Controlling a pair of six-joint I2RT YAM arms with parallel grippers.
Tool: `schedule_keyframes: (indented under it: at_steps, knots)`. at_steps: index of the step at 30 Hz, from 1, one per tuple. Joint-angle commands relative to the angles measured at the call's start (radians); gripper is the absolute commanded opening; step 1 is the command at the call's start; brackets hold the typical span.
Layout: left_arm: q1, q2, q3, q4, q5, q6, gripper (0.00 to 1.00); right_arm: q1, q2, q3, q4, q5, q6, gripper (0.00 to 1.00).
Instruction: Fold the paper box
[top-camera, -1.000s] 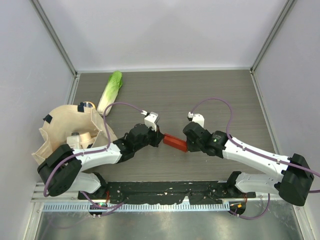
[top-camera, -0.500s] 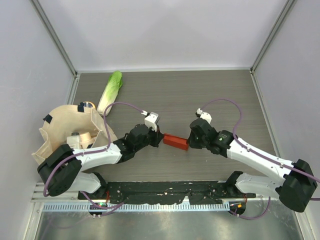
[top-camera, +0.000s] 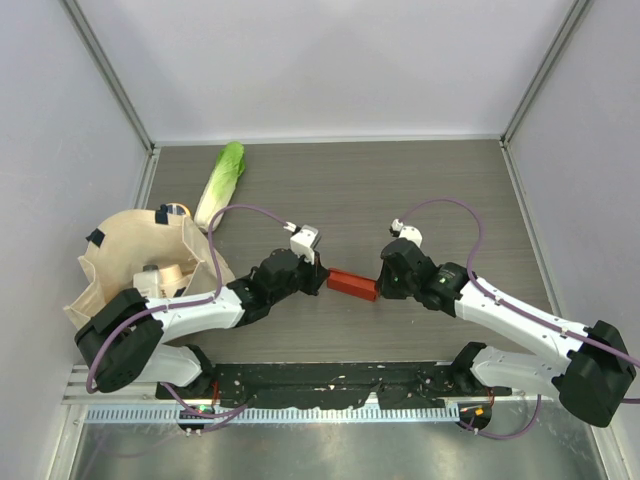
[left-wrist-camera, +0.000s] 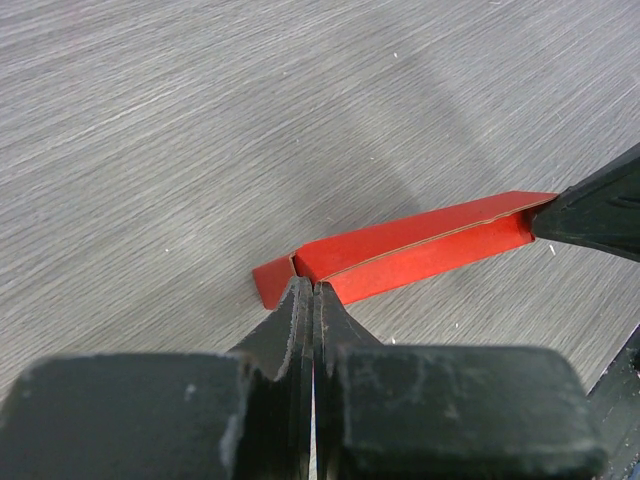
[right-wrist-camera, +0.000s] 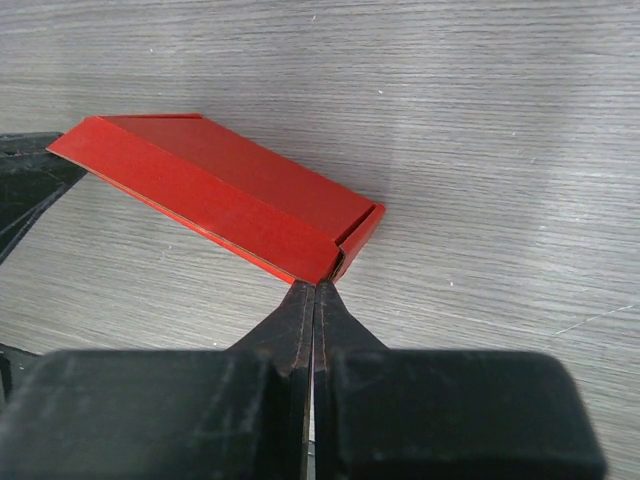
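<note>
Held above table (top-camera: 400, 190), paper box (top-camera: 351, 284) crosswise, left-right.

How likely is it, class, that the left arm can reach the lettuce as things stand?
Probably yes. The lettuce lies on bare table beyond the left tool, with the bag beside the path, not across it. That tool, shut, sits against the end of the box and would have to leave it.

Top view: high at the near edge, looking steeply down over the whole bench (top-camera: 400, 180). Wrist views: very close and low, one over the left end effector (left-wrist-camera: 305, 287), one over the right end effector (right-wrist-camera: 315, 287), facing each other. All three share the paper box (top-camera: 352, 284).
</note>
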Motion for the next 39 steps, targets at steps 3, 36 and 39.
schedule_keyframes:
  at_steps: [3, 36, 39]
  knots:
    - [-0.013, 0.016, 0.003, -0.053, 0.014, 0.004, 0.00, 0.002, 0.004, 0.029, -0.075, 0.020, -0.108, 0.01]
    - [-0.013, 0.025, 0.016, -0.071, 0.010, -0.016, 0.00, -0.020, -0.364, -0.133, 0.058, 0.023, 0.579, 0.80]
    - [-0.014, 0.016, 0.011, -0.076, 0.002, -0.012, 0.00, -0.047, -0.446, -0.213, 0.095, 0.031, 0.708, 0.81]
